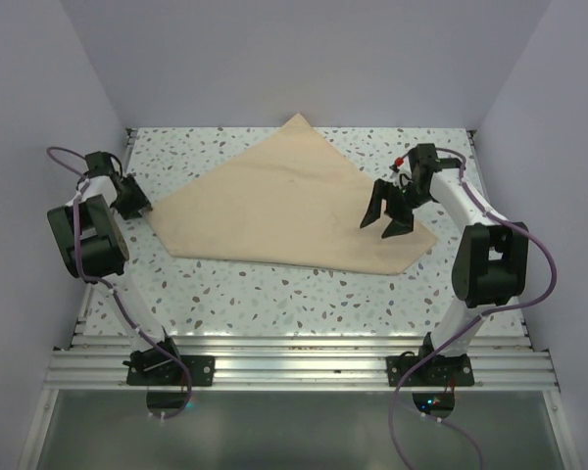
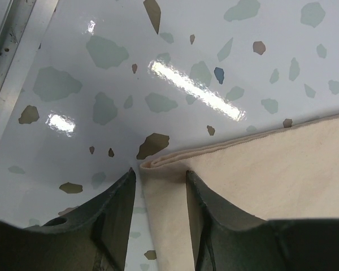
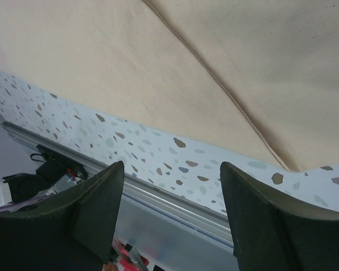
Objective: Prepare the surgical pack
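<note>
The surgical pack (image 1: pixel 284 206) is a wide tan sheet lying flat on the speckled table, with corners pointing far, left and near right. My left gripper (image 1: pixel 137 204) is at the sheet's left corner. In the left wrist view the gripper (image 2: pixel 159 171) is open, and the doubled corner of the sheet (image 2: pixel 158 161) lies between its two fingertips, one finger over the table and one over the sheet. My right gripper (image 1: pixel 380 228) is partly open and empty above the sheet's right part. In the right wrist view the gripper (image 3: pixel 171 164) sees the sheet (image 3: pixel 130 62) with a fold edge running across it.
The speckled table (image 1: pixel 274 294) is walled at the back and both sides. A metal rail (image 1: pixel 294 367) runs along the near edge, where the arm bases stand. It also shows in the right wrist view (image 3: pixel 158 195).
</note>
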Robot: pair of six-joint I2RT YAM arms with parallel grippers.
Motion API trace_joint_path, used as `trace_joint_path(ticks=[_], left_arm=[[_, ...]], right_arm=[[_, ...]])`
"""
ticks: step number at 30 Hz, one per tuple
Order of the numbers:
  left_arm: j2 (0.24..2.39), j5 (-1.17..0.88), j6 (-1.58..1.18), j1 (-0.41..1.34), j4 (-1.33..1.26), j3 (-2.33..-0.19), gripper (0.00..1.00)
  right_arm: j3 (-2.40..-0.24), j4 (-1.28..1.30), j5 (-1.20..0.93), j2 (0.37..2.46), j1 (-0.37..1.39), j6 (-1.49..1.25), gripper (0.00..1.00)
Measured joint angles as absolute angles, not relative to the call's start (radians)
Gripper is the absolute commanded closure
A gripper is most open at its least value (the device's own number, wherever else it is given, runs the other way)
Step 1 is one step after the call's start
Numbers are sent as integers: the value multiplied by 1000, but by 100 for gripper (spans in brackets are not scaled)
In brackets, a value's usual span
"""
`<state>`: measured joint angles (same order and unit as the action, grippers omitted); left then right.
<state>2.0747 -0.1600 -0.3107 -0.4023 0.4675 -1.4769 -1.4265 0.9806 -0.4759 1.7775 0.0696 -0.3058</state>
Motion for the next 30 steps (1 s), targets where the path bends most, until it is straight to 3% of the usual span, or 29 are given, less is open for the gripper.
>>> trace_joint_path(ticks=[4,7,8,9,17,18,19,21,22,24,25,26,30], left_arm=[[2075,-161,-311,-403,467,-1477,61],[2080,-161,-312,-403,464,-1477,79],[2082,-161,-312,-403,464,-1478,93],[2085,-161,-312,-403,464,-1480,99],[2076,-186,-323,-383,473,-1474,100],[2069,-192,-328,-370,485,-1468,100],[2058,-195,-332,-353,497,-1460,100],[2028,-204,-343,-304,524,-1447,100],[2008,-210,-350,-272,538,-1443,100],[1963,-229,-363,-207,558,-1441,100],[1935,-242,-371,-171,562,-1441,100],[1906,-253,-378,-136,566,-1441,100],[1787,-286,-403,-16,567,-1441,100]], right_arm=[[-1424,977,-487,1777,70,-307,26],[-1424,978,-487,1772,70,-307,25],[-1424,978,-487,1768,70,-307,25],[-1424,978,-487,1765,70,-306,25],[-1355,971,-456,1752,70,-299,33],[-1343,971,-449,1752,70,-298,37],[-1333,971,-438,1754,70,-297,48],[-1324,971,-428,1766,70,-294,56],[-1322,971,-424,1776,70,-294,69],[-1320,965,-410,1799,70,-294,83],[-1316,960,-405,1812,70,-293,95],[-1312,954,-398,1824,70,-291,100],[-1294,933,-363,1873,70,-293,100]])
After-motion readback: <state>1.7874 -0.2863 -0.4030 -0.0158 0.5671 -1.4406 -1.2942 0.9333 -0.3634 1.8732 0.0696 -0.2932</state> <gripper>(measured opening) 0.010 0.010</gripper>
